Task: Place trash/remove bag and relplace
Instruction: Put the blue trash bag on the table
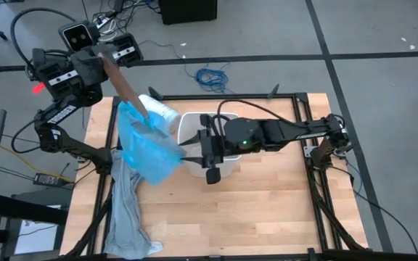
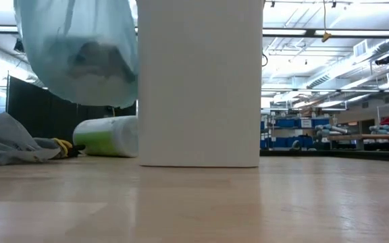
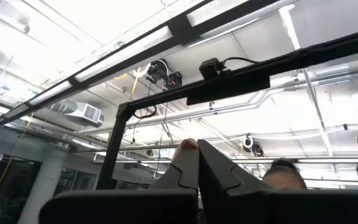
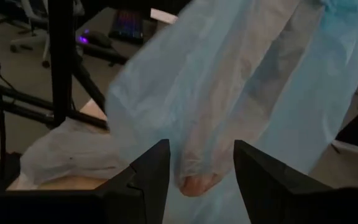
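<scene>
Overhead, the left tool (image 1: 99, 59) holds the crinkly translucent blue bag (image 1: 147, 145).

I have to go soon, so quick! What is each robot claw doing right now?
Left gripper: shut, a long brown thing between its fingers.
Right gripper: open, with the blue bag right in front of it, not clamped.

The room is bright. Long ceiling lights (image 3: 123, 53) shine down, well above the left gripper (image 3: 197, 163), and they glare white. The counter (image 1: 267, 210) is evenly lit, with soft shadows under the arms. In the low view the near counter looks blurry. The blue bag (image 4: 241, 93), just past the right gripper (image 4: 196, 165), looks smeared and soft. Light glows through it.
</scene>
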